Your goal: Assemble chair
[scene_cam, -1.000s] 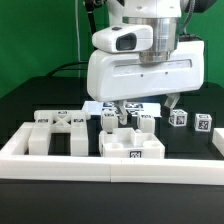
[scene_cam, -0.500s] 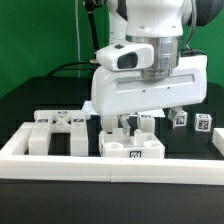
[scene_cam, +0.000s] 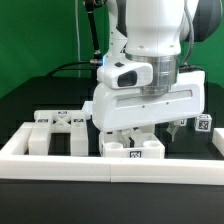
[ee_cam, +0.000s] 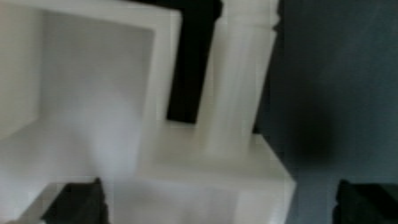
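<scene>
- Black tabletop (scene_cam: 20, 105) fills the room's work area, with a green curtain (scene_cam: 40, 40) hanging behind it at the exterior view's left and a long white border rail (scene_cam: 60, 165) running along the near edge.
- From the exterior view, the arm's bulky white hand sits low over the loose chair parts, and the gripper (scene_cam: 145, 133) is mostly hidden under its own housing.
- Just behind the rail lies a tagged white block (scene_cam: 132, 151), directly beneath the hand.
- To the exterior view's left of it sits a squarish white frame piece (scene_cam: 58, 130), close by but apart from it.
- A small tagged cube (scene_cam: 205, 124) stands well off to the exterior view's right, near the hand's outer corner.
- That view does not show how the fingers stand; the wrist view does.
- Up close, the wrist view shows the dark fingertips (ee_cam: 68, 200) spread wide at either side, released, with nothing clamped.
- Between them lies a white slab face, with dark gaps visible beside it.
- An upright white post (ee_cam: 240, 80) rises from that slab, and a broad white panel (ee_cam: 89, 90) stands just beside the post with a dark slot between the two.
- No tags are visible in the wrist view, while the exterior view shows them on the block's front.
</scene>
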`<state>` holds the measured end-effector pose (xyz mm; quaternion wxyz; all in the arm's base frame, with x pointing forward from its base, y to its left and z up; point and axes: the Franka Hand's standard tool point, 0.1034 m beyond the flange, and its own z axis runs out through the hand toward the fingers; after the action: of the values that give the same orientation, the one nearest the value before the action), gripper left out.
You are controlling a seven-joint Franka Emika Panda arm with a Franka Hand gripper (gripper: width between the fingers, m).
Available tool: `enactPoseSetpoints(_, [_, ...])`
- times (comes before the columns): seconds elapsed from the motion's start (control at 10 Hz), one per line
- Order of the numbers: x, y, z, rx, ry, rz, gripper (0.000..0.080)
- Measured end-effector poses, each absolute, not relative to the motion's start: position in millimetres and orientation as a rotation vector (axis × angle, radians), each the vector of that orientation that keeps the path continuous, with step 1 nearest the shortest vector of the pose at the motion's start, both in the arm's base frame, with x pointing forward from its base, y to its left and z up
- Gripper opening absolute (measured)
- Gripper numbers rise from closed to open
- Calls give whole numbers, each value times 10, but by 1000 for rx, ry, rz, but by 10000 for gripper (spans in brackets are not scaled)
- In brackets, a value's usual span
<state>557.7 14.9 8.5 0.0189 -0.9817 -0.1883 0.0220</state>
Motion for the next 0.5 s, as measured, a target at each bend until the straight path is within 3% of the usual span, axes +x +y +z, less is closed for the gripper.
enactPoseSetpoints(0.2, [5577,147,85,-3047,-585,68,391])
enactPoseSetpoints(0.3, [5577,147,85,-3047,-585,69,391])
enactPoseSetpoints(0.5, [5576,147,84,-3047,-585,69,53])
